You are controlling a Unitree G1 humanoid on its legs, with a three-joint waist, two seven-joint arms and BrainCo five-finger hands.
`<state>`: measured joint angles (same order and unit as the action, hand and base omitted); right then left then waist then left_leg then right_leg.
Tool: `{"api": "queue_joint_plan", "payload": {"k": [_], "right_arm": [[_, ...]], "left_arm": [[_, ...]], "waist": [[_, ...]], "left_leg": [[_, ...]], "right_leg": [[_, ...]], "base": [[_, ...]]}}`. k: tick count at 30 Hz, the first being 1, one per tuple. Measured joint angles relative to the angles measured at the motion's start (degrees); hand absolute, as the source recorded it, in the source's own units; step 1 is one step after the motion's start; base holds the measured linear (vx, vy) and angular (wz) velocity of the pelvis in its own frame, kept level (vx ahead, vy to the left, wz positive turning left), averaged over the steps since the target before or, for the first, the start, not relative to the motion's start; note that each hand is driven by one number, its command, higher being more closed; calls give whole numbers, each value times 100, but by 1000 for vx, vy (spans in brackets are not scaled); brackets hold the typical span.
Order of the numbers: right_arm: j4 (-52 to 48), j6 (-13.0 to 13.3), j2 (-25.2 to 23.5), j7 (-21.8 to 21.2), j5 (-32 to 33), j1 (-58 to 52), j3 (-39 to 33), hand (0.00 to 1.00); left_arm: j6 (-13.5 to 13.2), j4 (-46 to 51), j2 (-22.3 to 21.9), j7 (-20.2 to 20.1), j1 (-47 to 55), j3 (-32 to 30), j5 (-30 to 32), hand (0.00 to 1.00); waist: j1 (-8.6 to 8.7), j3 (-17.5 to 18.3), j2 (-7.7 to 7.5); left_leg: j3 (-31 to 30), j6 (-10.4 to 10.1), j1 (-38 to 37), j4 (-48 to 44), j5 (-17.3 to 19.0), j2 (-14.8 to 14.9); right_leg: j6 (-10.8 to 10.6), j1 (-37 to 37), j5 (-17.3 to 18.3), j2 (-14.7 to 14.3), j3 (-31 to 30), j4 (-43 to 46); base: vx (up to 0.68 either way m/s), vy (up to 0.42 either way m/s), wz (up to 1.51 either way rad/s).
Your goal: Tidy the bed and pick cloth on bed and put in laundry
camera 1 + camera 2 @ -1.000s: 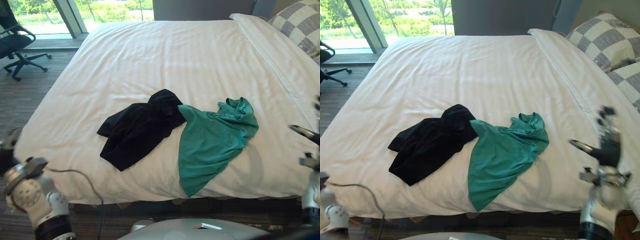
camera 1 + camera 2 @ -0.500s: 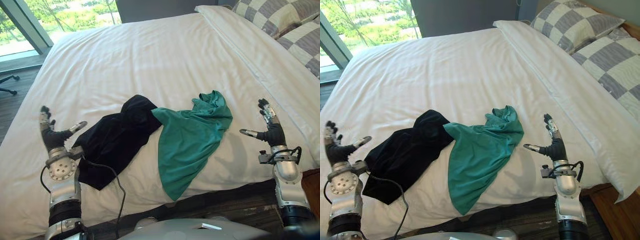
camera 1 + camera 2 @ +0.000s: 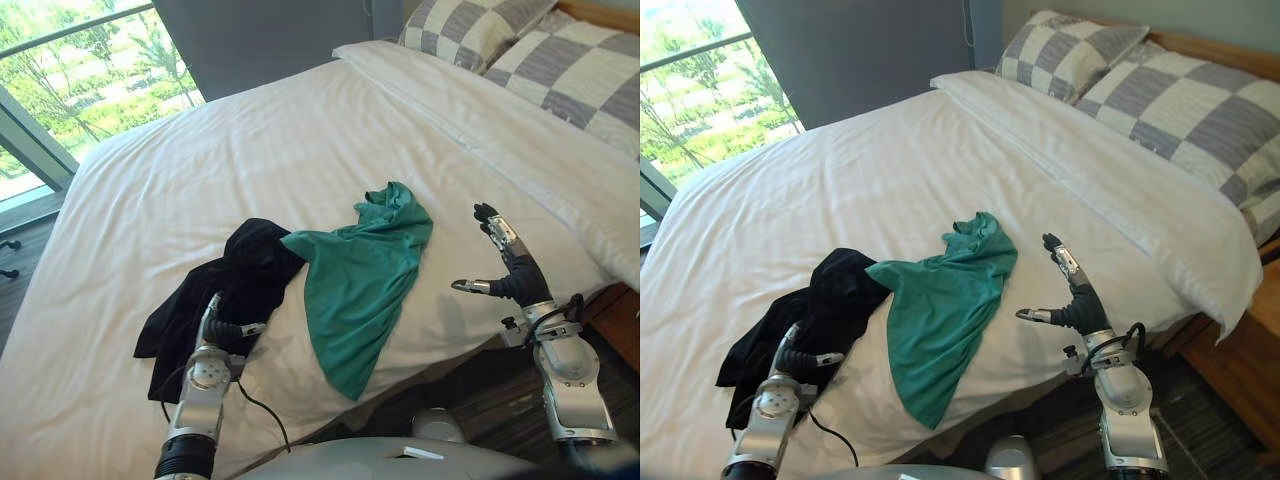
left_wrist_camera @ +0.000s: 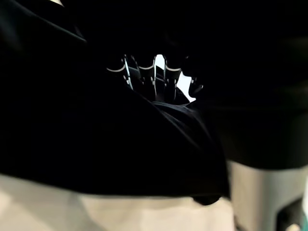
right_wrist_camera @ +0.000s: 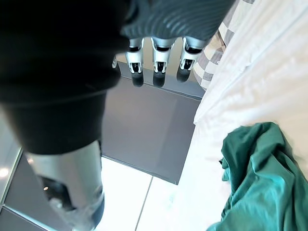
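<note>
A black cloth (image 3: 250,265) lies crumpled near the front edge of the white bed (image 3: 260,140). A green cloth (image 3: 365,265) overlaps its right side and hangs over the edge. My left hand (image 3: 213,325) rests on the black cloth's lower part, thumb spread, fingers stretched onto the dark fabric. In the left wrist view its fingers (image 4: 144,77) show straight, with black cloth all around. My right hand (image 3: 510,275) is raised open above the bed, to the right of the green cloth (image 5: 260,183) and apart from it, holding nothing.
Checked grey-and-white pillows (image 3: 1200,110) lie at the head of the bed, far right. A folded white cover edge (image 3: 1120,190) runs along that side. A wooden piece (image 3: 1250,350) stands by the bed's right corner. A large window (image 3: 80,60) is at the far left.
The camera has shifted, so the whole scene sits differently. My left hand has dropped from its raised pose onto the black cloth. My right hand stays raised and open beside the green cloth.
</note>
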<state>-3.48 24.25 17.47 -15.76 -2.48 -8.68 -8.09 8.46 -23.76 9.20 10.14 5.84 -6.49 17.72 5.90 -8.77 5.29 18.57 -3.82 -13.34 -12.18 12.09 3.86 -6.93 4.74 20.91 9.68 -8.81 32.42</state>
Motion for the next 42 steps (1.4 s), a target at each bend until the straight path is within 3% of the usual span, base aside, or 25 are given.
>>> {"api": "queue_joint_plan", "payload": {"k": [2,5,7,9,11,13,14,19,22,25,27,28,32,34,35,39,42], "right_arm": [[-128,3,212,-133,0,194,40,0],[-297,4,599,-104,7,1027,263,0],[-320,-5,678,7,7,1383,307,0],[-318,-13,850,222,16,1872,355,0],[-317,-13,905,341,68,2115,373,0],[-318,-13,907,419,239,2176,373,0],[-318,-13,914,428,296,2209,371,0],[-320,21,1026,423,472,2229,403,0],[-320,177,1014,423,544,2227,435,0],[-346,223,1011,414,537,2228,435,0],[-417,235,1005,385,470,2228,435,0],[-507,281,991,367,293,2236,451,0],[-739,320,966,406,-189,2303,641,0],[-742,285,965,500,-612,2656,940,0],[-743,259,965,526,-673,2757,1014,0],[-778,-186,968,767,-1263,3245,1282,0],[-776,-586,1002,961,-1473,3405,1313,0]], "left_arm": [[153,-319,3,355,-141,194,214,0],[522,-875,2,1305,-650,322,73,0],[592,-971,55,1883,-1061,312,-263,0],[581,-970,163,2803,-1695,285,-888,0],[567,-953,294,3302,-1985,160,-1068,0],[529,-871,379,3501,-2103,14,-1123,0],[498,-842,427,3518,-2118,-36,-1155,100],[488,-683,558,3381,-2256,-49,-1141,100],[473,-666,839,2846,-2397,-154,-901,100],[326,-667,1091,2312,-2493,-211,-934,100],[111,-692,1172,2040,-2489,-316,-990,100],[-200,-710,1170,1757,-2452,-412,-1106,100],[-908,-729,1153,1401,-2370,-489,-1161,100],[-1385,-654,1057,1132,-2342,-474,-1165,100],[-1487,-621,1027,1065,-2342,-470,-1166,100],[-1960,-165,903,734,-2302,-443,-1205,100],[-2126,148,901,410,-2254,-484,-1287,100]], "waist": [[85,-109,83],[124,-354,282],[132,-560,243],[112,-891,197],[91,-1079,107],[80,-1174,73],[82,-1181,67],[51,-1214,15],[44,-1283,-77],[-71,-1339,-146],[-72,-1356,-173],[-83,-1375,-200],[-123,-1436,-250],[-282,-1492,-263],[-299,-1508,-255],[-487,-1599,-336],[-577,-1643,-388]], "left_leg": [[124,-56,291,-70,272,-109],[319,-16,1300,-536,402,-86],[338,-9,1706,-647,384,-52],[456,-20,2216,-809,242,131],[458,6,2478,-987,149,252],[444,9,2556,-1094,139,344],[448,8,2557,-1107,138,372],[451,7,2612,-1210,137,407],[432,-19,2764,-1252,159,488],[452,-43,2900,-1415,220,626],[436,-38,2980,-1452,220,669],[414,-11,3052,-1528,228,719],[248,9,3235,-1654,248,746],[159,17,3345,-1727,255,750],[114,17,3389,-1750,254,749],[-171,33,3672,-1862,244,757],[-376,38,3848,-1924,241,735]], "right_leg": [[-70,491,43,85,-150,308],[-74,1367,-328,49,-411,193],[-73,1695,-515,35,-425,103],[-49,2107,-761,-58,-406,-42],[-99,2296,-874,-116,-360,-45],[-103,2297,-910,-147,-296,-28],[-102,2283,-910,-149,-278,-14],[-85,2267,-899,-136,-199,26],[-57,2316,-881,-170,-131,-44],[9,2369,-920,-285,-120,-96],[17,2377,-985,-320,-97,-167],[-28,2380,-1061,-338,-56,-226],[-60,2392,-1091,-337,44,-234],[-68,2431,-1104,-317,117,-243],[-68,2434,-1104,-301,165,-247],[-38,2481,-1087,-265,428,-262],[0,2492,-1064,-242,631,-262]], "base": [[-264,63,-12],[-248,71,-26],[-150,14,7],[-96,-50,13],[10,-63,8],[91,-29,10],[108,-8,8],[37,-4,8],[-94,-42,11],[-110,-54,-8],[-64,-20,0],[0,0,0],[25,-7,17],[61,-1,18],[38,-4,28],[30,-17,32],[39,-14,28]]}}
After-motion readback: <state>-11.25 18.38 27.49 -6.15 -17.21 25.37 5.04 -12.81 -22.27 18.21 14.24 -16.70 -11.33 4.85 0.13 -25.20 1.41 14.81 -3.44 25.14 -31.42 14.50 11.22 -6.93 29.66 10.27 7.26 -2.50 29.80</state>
